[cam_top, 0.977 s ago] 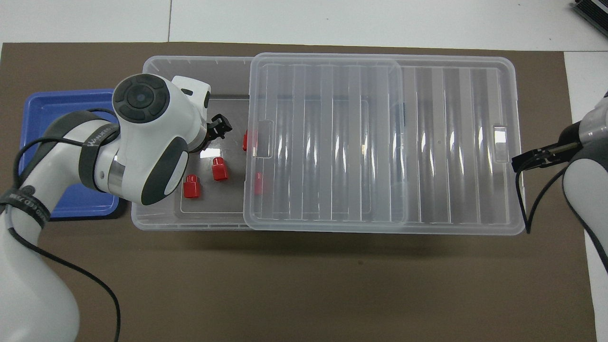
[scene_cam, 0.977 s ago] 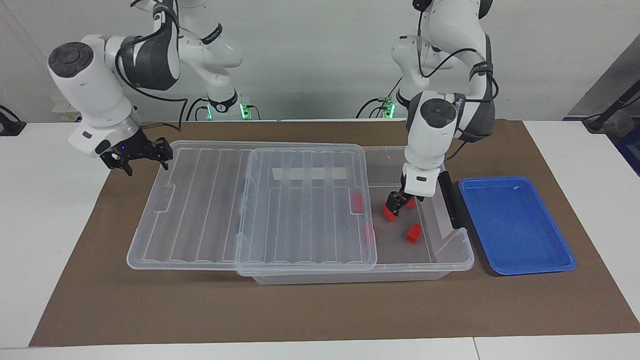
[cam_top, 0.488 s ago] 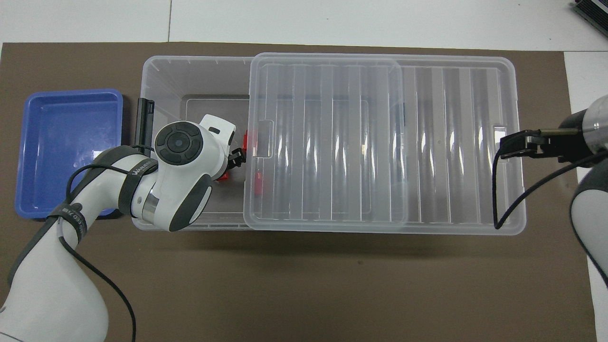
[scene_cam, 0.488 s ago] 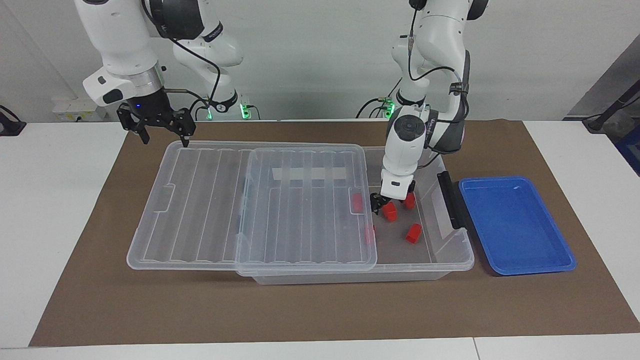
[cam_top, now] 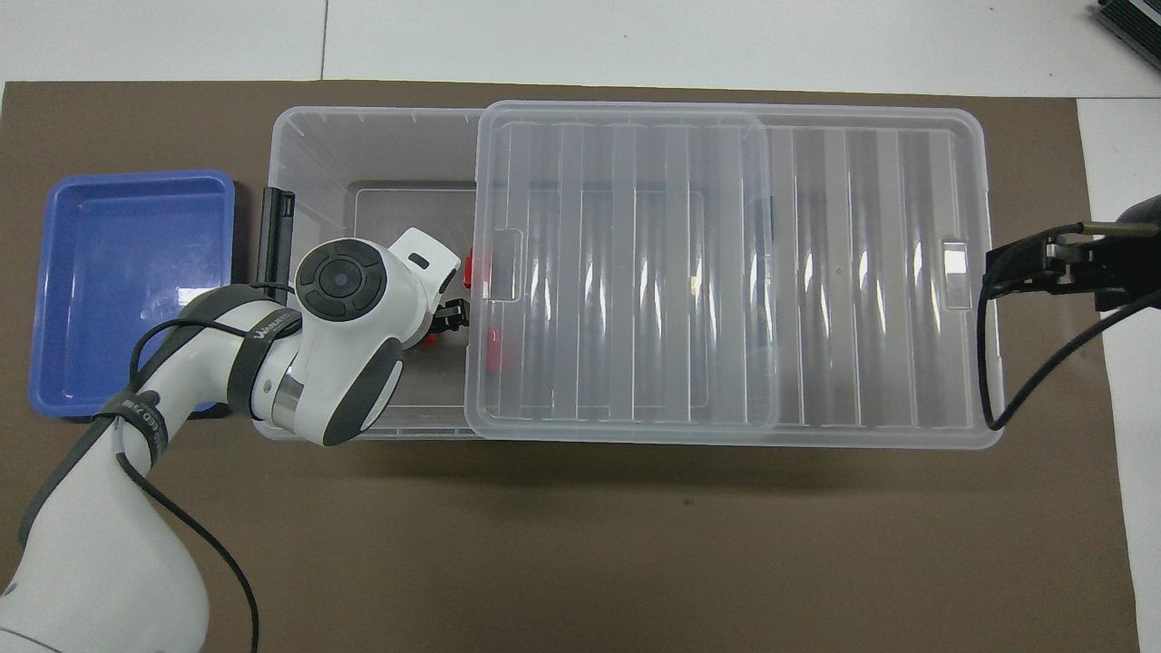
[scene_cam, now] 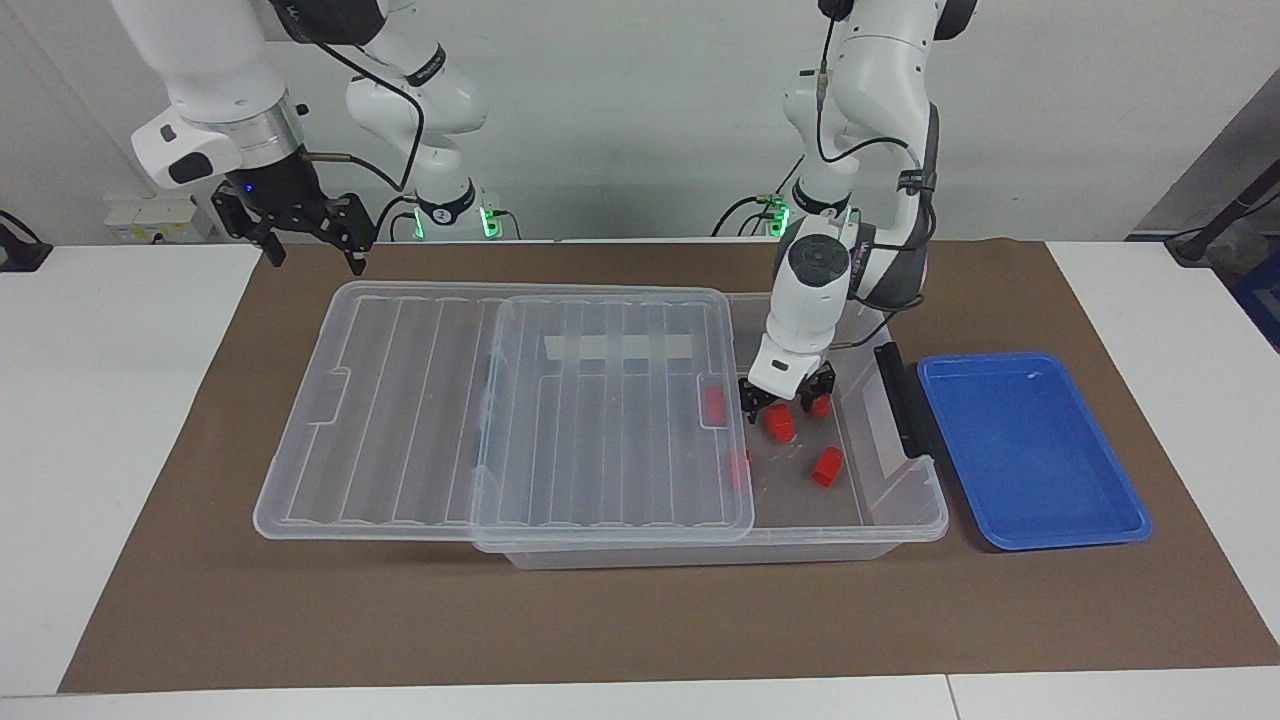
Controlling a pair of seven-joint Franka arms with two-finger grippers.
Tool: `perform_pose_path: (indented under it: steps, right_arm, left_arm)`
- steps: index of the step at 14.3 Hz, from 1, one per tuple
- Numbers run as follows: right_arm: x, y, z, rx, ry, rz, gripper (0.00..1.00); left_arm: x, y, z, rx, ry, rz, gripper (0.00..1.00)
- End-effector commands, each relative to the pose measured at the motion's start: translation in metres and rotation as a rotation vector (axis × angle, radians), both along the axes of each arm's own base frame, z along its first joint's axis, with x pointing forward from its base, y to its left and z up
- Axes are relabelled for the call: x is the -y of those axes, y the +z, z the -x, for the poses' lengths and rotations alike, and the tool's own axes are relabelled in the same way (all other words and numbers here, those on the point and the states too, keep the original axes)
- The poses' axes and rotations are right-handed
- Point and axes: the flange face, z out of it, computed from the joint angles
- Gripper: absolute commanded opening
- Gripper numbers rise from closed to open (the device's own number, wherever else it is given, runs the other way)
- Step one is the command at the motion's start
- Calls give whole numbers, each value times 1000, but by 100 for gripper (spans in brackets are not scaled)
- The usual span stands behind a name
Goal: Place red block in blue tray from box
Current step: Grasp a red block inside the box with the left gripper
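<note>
A large clear box (scene_cam: 900,505) lies lengthwise on the brown mat (scene_cam: 640,620) that covers the middle of the counter (scene_cam: 100,400), its ribbed lid (scene_cam: 500,420) slid toward the right arm's end so that the part of the box toward the left arm's end stands uncovered. The left gripper (scene_cam: 786,402) is down inside that uncovered part, its fingers spread wide and holding nothing, poised just over a red block (scene_cam: 780,424) on the box floor. Another red block (scene_cam: 827,466) lies on the floor farther from the robots, well apart from the fingers, and a third (scene_cam: 820,405) sits just beside the gripper, partly hidden by it. Two more red blocks show through the lid's edge, one (scene_cam: 714,403) nearer to the robots and one (scene_cam: 738,468) farther. The blue tray (scene_cam: 1130,520) rests on the mat just beside the box's end with the black latch (scene_cam: 903,400), toward the left arm's end of the counter, and holds no block. The right gripper (scene_cam: 312,252) hangs in the air over the mat near the lid's corner at the right arm's end, its fingers wide apart and holding nothing.
</note>
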Motion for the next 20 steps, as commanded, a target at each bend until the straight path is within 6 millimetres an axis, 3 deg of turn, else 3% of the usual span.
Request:
perform_pose_path:
  steps: [1, 3, 5, 7, 9, 11, 13, 16, 20]
  right_arm:
    - [2, 1, 0, -9, -18, -20, 100]
    - [2, -1, 3, -15, -19, -19, 100]
    - [1, -2, 11, -23, -29, -16, 100]
    - [0, -3, 17, -30, -27, -14, 100]
    - [-1, -4, 21, -31, -20, -13, 100]
    - [0, -4, 19, -23, -9, -14, 100]
    - [-1, -4, 19, -24, -1, -16, 100]
    - [1, -4, 19, -24, -7, -16, 100]
    - [2, -5, 19, -24, -6, -16, 100]
  left_arm:
    - [-6, -10, 5, 31, -25, 1, 98]
    - [-7, -11, 5, 31, -28, 1, 96]
    - [-7, -11, 5, 31, -25, 1, 87]
    - [-6, -12, 5, 31, -25, 2, 67]
    - [-7, -12, 6, 25, -28, -1, 33]
    - [-8, -11, 5, 17, -36, -7, 7]
    - [-10, 0, -1, -7, -28, -24, 0]
    - [-14, 61, -20, -55, 13, -47, 0]
    - [-28, 170, -37, -99, 109, 38, 0]
